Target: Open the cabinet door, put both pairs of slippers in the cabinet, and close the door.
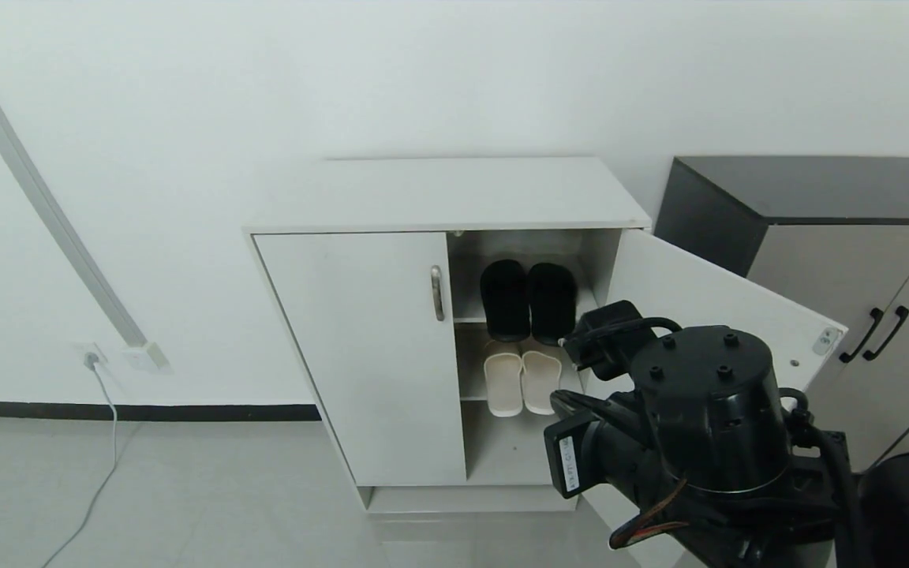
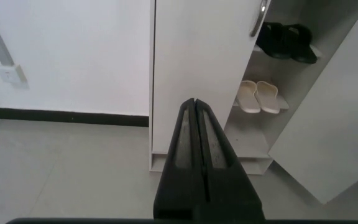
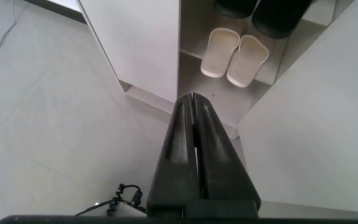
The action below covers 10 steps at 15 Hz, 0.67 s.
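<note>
Both pairs are in: the black slippers (image 1: 528, 300) sit side by side on the upper shelf (image 1: 466, 319) of the white cabinet (image 1: 439, 193), and the white slippers (image 1: 522, 382) sit right beneath them on the middle shelf (image 1: 472, 397). The right door (image 1: 707, 304) stands swung wide open, while the left door (image 1: 360, 355) is shut flat, its metal handle (image 1: 437, 293) at the inner edge. Now to the right gripper (image 3: 194, 98): its fingers (image 3: 182, 134) are pressed tight together, pinching nothing. The white pair lies ahead of the tips, well apart from them, deep in the open compartment (the black pair peeks in just beyond). Over at the left gripper (image 2: 194, 102), the fingers (image 2: 182, 140) are likewise pressed together on nothing. It hangs above the floor (image 1: 186, 489) in front of the shut left door, and both pairs of slippers are off to the side, well apart from the tips. In the head view the right arm (image 1: 699, 426) sits low in front of the open door. Further out, a wall socket (image 1: 91, 359) feeds a grey cable (image 1: 111, 426) down to the floor, and a dark cabinet (image 1: 817, 189) stands just beside the white one on the robot's right.
</note>
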Available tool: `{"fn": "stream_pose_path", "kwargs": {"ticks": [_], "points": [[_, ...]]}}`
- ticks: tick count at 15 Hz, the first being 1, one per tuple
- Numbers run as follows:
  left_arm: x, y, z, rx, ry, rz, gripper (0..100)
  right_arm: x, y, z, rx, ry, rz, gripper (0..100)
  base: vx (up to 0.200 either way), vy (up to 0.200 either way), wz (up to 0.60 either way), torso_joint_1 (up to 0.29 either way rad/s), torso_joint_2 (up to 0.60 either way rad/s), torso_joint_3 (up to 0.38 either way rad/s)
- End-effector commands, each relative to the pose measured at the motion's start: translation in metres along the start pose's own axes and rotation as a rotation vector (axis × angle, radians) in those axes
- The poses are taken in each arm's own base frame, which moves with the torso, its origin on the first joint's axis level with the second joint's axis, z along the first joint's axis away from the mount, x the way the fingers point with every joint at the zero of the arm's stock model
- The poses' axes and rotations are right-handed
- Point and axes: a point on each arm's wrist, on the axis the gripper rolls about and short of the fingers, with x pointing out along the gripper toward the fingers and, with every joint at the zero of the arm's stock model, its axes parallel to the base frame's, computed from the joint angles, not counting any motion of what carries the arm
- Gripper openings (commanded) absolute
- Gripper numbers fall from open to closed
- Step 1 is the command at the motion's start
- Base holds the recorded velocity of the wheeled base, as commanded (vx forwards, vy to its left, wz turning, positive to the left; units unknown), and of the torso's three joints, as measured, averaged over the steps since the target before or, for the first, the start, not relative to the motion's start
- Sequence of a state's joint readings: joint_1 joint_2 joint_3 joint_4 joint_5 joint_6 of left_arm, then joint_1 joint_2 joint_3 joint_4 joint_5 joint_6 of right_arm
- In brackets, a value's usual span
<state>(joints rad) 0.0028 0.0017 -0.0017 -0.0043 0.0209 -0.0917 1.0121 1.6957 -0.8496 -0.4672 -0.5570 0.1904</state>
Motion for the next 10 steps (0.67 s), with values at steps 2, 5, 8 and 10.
{"fn": "stream_pose_path", "kwargs": {"ticks": [2, 5, 8, 10], "points": [[0.0001, 0.0, 0.0, 0.0, 0.001, 0.001, 0, 0.0009, 0.0005, -0.0008, -0.002, 0.003, 0.0, 0, 0.0, 0.0, 0.0, 0.205, -0.5, -0.31], [0.0001, 0.0, 0.0, 0.0, 0.001, 0.001, 0, 0.0009, 0.0005, -0.0008, -0.002, 0.002, -0.002, 0, 0.0, 0.0, 0.0, 0.216, -0.53, -0.316], [0.0001, 0.0, 0.0, 0.0, 0.001, 0.001, 0, 0.0005, 0.0003, -0.0004, -0.001, 0.001, -0.001, 0, 0.0, 0.0, 0.0, 0.232, -0.55, -0.321], [0.0001, 0.0, 0.0, 0.0, 0.001, 0.001, 0, 0.0005, 0.0002, -0.0009, -0.002, 0.002, -0.002, 0, 0.0, 0.0, 0.0, 0.244, -0.57, -0.315]]}}
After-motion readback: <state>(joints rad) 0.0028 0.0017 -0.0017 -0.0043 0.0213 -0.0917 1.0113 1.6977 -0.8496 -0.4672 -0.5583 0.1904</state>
